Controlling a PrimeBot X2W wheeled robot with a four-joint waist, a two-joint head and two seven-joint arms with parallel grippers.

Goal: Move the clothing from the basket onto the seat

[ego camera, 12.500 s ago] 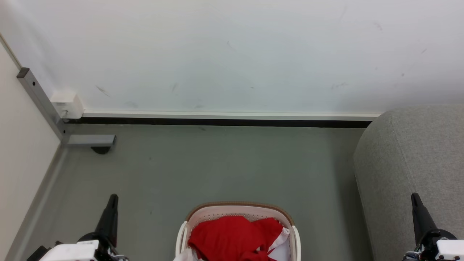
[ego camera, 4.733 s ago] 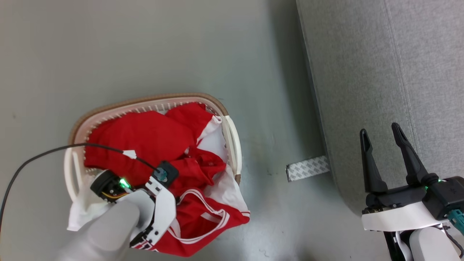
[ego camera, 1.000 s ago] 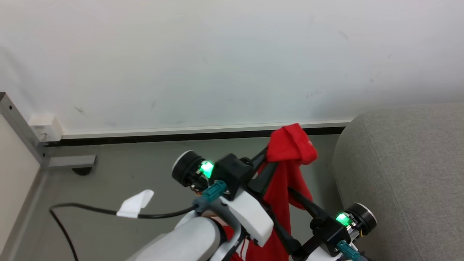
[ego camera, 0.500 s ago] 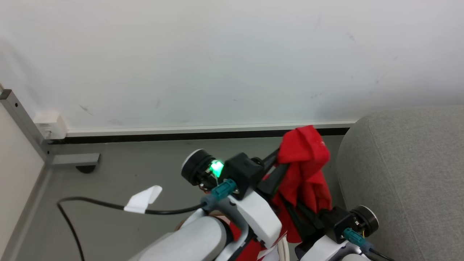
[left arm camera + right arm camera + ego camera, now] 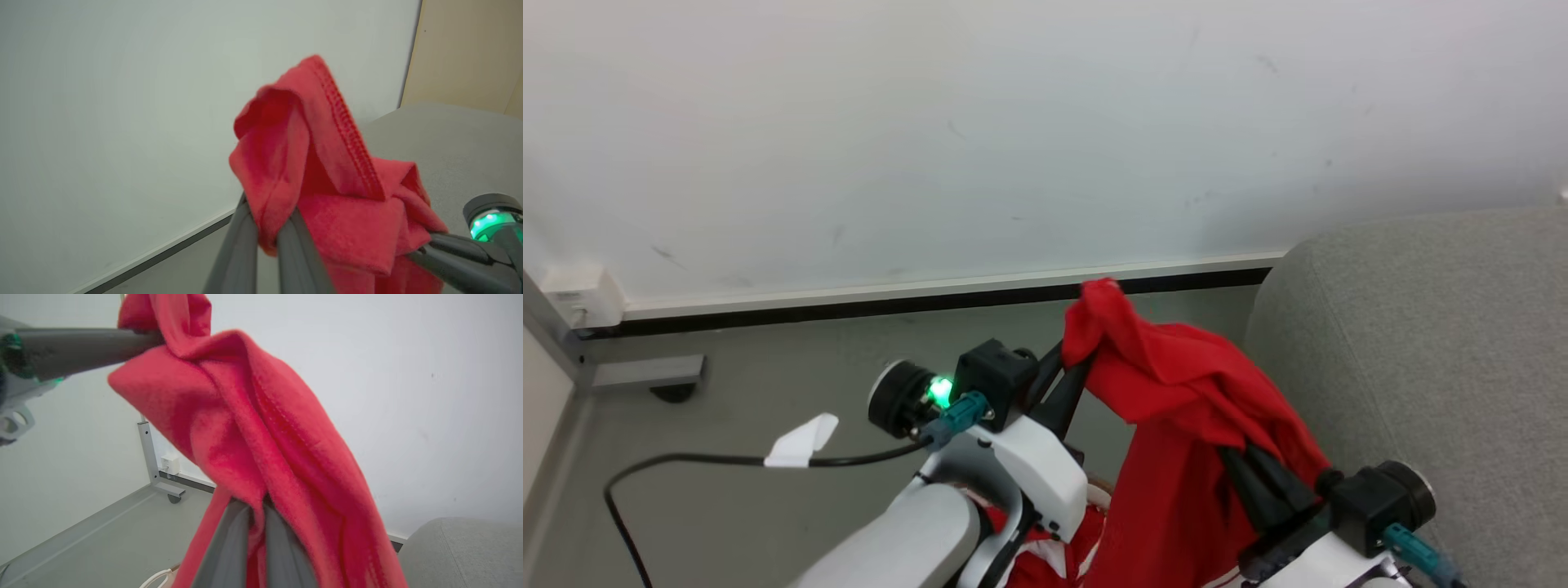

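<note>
The garment (image 5: 1176, 384) is plain bright red, with white stripes on the red cloth at the bottom centre. The sofa (image 5: 1421, 327) at right is mid grey. The wall (image 5: 1013, 122) is off-white, the floor (image 5: 768, 384) grey-green, the skirting (image 5: 931, 292) a white band over a black one. A black cable (image 5: 703, 460) carries a white tag (image 5: 796, 438).

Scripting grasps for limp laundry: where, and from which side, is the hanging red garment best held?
Probably the bunched, hemmed top fold of the red garment, from the near left side, as the left gripper pinches it; the right gripper pinches a lower fold, sharing the weight.
</note>
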